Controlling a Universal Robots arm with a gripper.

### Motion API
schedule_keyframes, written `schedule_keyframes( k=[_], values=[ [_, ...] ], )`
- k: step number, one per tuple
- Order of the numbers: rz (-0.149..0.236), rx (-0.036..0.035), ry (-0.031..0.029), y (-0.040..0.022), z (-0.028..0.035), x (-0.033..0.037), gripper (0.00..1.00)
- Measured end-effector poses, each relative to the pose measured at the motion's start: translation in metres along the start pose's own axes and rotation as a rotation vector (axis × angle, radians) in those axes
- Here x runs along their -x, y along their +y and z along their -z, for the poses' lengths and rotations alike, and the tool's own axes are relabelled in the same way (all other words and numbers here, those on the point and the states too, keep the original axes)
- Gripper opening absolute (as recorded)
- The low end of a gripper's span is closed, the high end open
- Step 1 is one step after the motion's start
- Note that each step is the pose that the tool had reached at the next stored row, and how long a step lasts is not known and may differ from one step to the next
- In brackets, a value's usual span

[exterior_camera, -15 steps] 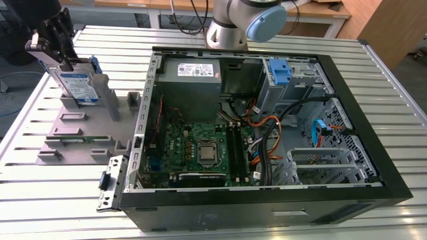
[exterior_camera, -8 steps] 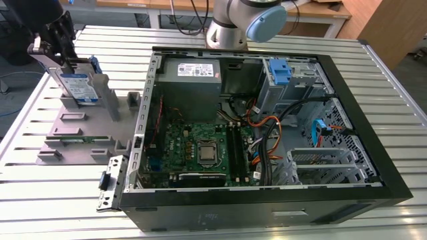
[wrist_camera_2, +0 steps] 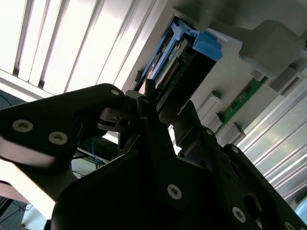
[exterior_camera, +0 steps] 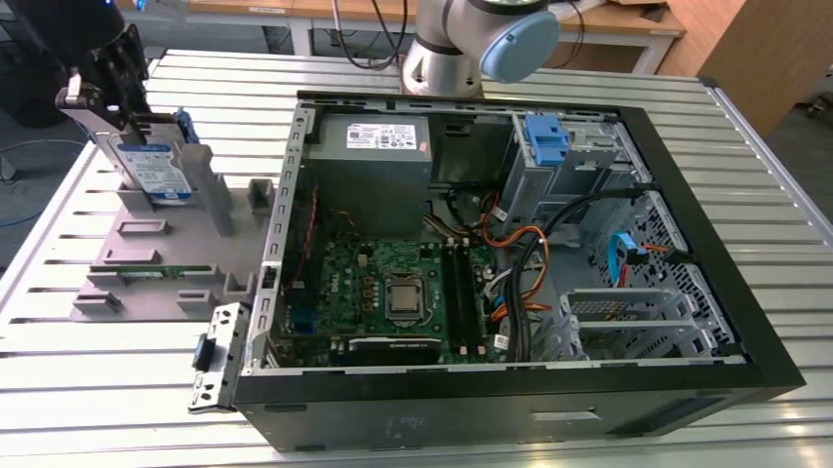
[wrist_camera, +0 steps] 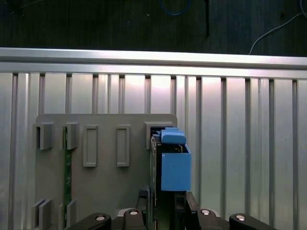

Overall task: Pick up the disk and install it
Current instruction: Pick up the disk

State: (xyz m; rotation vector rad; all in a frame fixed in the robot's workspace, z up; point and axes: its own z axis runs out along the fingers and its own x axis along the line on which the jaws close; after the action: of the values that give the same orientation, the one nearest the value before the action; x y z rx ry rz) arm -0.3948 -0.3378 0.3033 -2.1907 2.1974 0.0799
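**Open room**
- Bare slats of the ribbed aluminium table (exterior_camera: 92,390) between the grey plastic stand with upright posts (exterior_camera: 143,249) and the table's near edge.
- The black computer case with its side panel off (exterior_camera: 768,370) is open from above. The flat green motherboard (exterior_camera: 377,273) lies low inside it.

**Obstacles, stand**
- Posts flank the silver disk in its blue carrier (exterior_camera: 154,166), which stands on edge.
- A thin green circuit strip (exterior_camera: 167,271) sits in a slot well apart from the disk.

**Obstacles, case**
- The left wall rises just beside the stand.
- The grey power-supply box (exterior_camera: 371,146) fills a far corner.
- An orange-and-black cable bundle (exterior_camera: 521,263) crosses between the motherboard and the silver perforated metal cage (exterior_camera: 625,312).
- A blue plastic bracket (exterior_camera: 547,141) stands at the far bays.
- The arm's grey base (exterior_camera: 456,49) stands behind the case.
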Motion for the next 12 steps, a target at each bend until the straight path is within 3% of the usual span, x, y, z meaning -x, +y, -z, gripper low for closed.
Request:
schedule_keyframes(
  k=[4, 12],
  values=[
    [0.0, 0.0, 0.0, 0.0, -0.0001, 0.0, 0.35],
    [0.0, 0.0001, 0.0, 0.0, -0.0008, -0.0001, 0.35]
  ],
)
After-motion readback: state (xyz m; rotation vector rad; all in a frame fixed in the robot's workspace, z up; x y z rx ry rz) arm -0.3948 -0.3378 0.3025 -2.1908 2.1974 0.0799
